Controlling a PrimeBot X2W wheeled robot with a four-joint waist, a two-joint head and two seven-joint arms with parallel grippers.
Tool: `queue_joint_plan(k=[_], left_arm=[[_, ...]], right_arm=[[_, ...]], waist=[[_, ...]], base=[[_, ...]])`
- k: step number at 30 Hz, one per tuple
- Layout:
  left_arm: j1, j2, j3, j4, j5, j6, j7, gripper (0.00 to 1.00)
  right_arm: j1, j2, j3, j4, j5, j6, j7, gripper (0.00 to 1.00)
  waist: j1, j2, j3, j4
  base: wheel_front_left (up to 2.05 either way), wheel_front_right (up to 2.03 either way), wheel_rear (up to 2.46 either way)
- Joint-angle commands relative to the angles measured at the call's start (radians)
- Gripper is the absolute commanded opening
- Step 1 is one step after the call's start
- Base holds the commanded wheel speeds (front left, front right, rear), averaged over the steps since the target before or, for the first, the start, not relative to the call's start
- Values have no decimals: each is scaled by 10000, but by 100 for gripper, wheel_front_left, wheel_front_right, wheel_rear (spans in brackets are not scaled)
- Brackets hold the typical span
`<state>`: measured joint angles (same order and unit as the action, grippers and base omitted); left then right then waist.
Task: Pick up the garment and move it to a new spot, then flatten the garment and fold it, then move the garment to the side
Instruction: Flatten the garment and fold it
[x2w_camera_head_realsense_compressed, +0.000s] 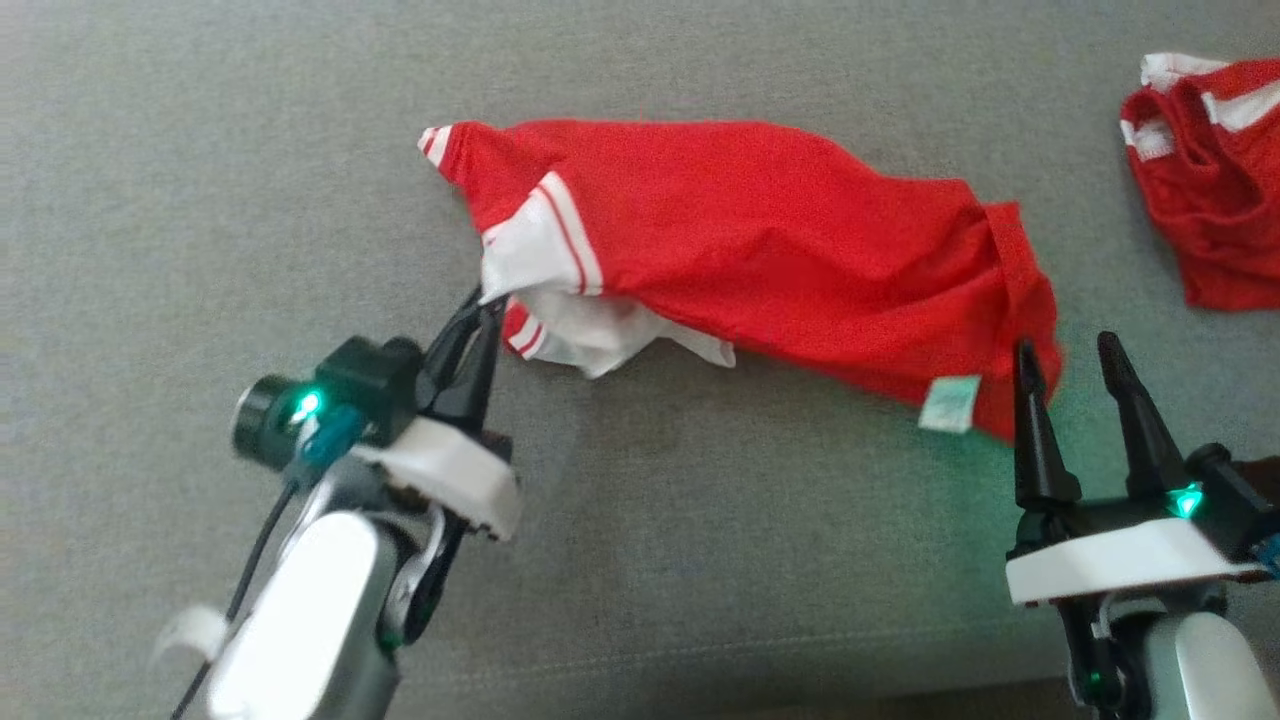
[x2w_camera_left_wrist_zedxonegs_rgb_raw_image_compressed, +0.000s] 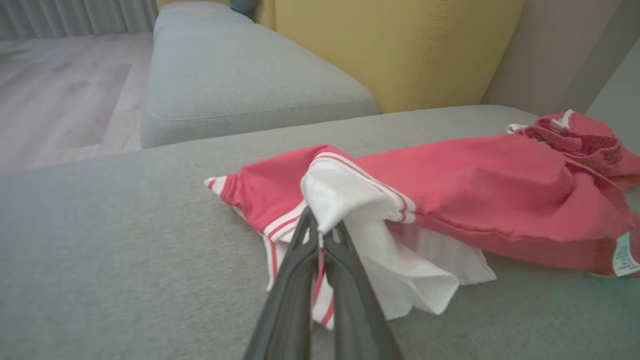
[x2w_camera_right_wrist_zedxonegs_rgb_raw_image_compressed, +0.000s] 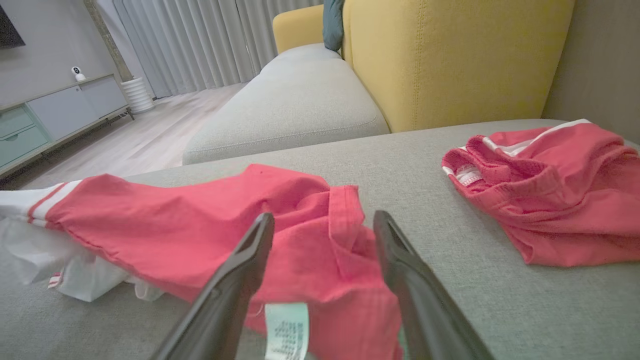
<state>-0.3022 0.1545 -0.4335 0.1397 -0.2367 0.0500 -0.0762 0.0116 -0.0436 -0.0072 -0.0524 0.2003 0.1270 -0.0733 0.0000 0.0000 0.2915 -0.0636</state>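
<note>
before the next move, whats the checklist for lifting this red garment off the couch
1. Left gripper shut on the white hem of the garment: ok.
2. Right gripper holding the end by the label: not ok, it is open, not closed on cloth.
3. Other red garment lying apart from this one: ok.
4. Left grip taking one layer alone: cannot tell.
5. Garment flat: not ok, it is bunched and wrinkled.
6. Bare couch for a new spot: ok.
</note>
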Motion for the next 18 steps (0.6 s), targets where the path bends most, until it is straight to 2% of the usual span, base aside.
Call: queue_joint_plan(k=[1,5,9,13,17,18], left_arm=[[121,342,456,-648,164,182,85,0],[1118,774,642,-1733,237,631,620,0],[2253,1063,647,-2569,101,886,1344,0],[2773,1094,332,-2734,139,891,1621,0],[2970,742,-157,-2072,-37,722,1689,1],[2954,645,-215,-1814,-88,698,1639,42]], right_arm=[[-25,-66,192,-299,69,37,-25,100],[79,-66,74,-287,76,37,58,100],[128,-66,-84,-327,22,37,149,100],[125,-66,-257,-407,-76,37,239,100],[105,-66,-547,-546,-185,37,324,100],[113,-66,-630,-614,-234,37,340,100]], waist=[[0,0,-63,95],[0,0,-152,322],[0,0,-184,506],[0,0,-155,579],[0,0,-133,625],[0,0,-153,636]], base=[[0,0,0],[0,0,0],[0,0,0],[0,0,0],[0,0,0],[0,0,0]])
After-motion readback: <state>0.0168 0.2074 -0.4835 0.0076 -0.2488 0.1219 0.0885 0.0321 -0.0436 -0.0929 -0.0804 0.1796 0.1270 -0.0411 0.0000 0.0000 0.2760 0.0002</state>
